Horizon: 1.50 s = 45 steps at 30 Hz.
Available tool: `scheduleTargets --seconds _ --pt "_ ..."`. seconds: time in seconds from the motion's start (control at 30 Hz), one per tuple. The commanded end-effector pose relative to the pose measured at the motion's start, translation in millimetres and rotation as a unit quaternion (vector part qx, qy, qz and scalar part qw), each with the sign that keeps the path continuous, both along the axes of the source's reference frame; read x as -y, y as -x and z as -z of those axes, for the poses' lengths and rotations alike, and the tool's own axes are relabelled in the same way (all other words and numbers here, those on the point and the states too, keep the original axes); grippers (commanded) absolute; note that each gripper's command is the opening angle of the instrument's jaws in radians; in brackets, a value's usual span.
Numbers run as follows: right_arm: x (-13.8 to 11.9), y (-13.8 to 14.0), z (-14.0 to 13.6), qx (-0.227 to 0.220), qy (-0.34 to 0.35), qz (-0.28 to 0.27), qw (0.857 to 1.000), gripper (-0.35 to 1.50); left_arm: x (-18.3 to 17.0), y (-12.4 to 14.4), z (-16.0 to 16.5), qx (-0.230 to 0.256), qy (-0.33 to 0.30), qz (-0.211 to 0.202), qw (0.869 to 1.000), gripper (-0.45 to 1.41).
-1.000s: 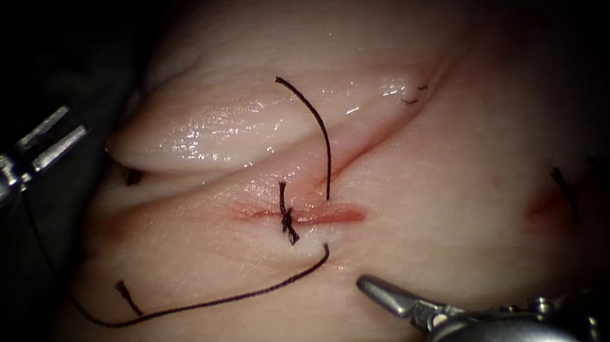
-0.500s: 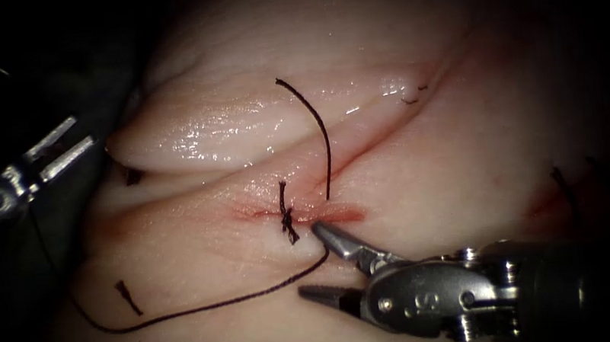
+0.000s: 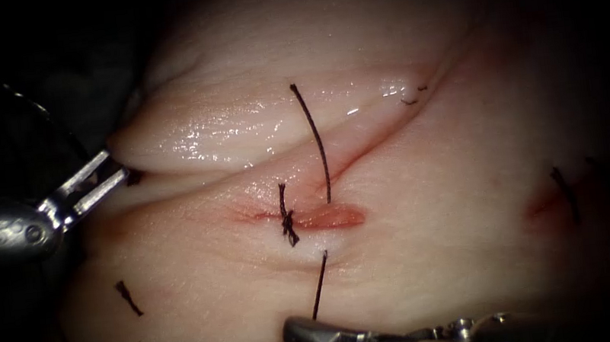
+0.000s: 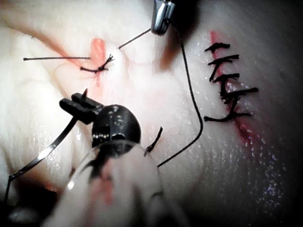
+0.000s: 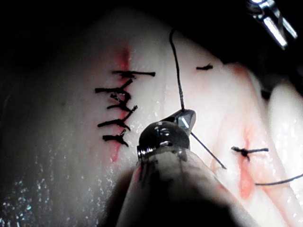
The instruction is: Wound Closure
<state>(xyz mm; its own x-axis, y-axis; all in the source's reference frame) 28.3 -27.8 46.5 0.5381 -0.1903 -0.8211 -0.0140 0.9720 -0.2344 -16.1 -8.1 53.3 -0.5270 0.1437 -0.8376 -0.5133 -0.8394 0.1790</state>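
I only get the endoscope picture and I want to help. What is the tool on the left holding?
Observer: The left wrist view shows it. The left end effector is shut on the needle, near one end of its curve. The needle is not stuck in the tissue.
Operator: And the tool at the bottom?
Observer: In the right wrist view, the right end effector is shut on the thread, with the thread running out of both sides of it.
Operator: Are there more stitches somewhere?
Observer: Yes, a row of stitches closes another cut.
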Motion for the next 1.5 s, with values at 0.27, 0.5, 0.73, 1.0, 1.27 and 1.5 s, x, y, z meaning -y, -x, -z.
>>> scheduleTargets --seconds 0.27,0.5,0.73,1.0,1.27,1.5 --pt "-1.2 0.5 0.0 -0.016 -0.093 -0.035 0.995 1.41 -1.0 2.2 -0.3 0.002 -0.01 -0.009 1.0 -0.45" --pt "-5.0 6.4 1.3 -0.002 -0.117 -0.04 0.992 1.48 -2.4 3.0 -1.7 0.003 -0.016 -0.002 1.0 -0.45" --pt "-9.2 6.1 -1.0 0.025 -0.16 -0.093 0.982 1.3 -1.4 4.6 -2.8 0.0 -0.024 -0.015 1.0 -0.45" --pt "-14.7 3.7 -7.0 -0.04 -0.345 -0.296 0.89 1.28 -1.2 4.8 -2.9 0.001 -0.024 -0.018 1.0 -0.45" --pt "-16.2 1.1 -9.1 -0.046 -0.379 -0.333 0.862 1.31 -1.1 4.9 -2.9 0.001 -0.024 -0.02 1.0 -0.45" --pt "-17.5 -0.6 -11.6 -0.028 -0.382 -0.33 0.863 0.98 -1.0 5.0 -2.9 0.0 -0.025 -0.023 0.999 -0.45"
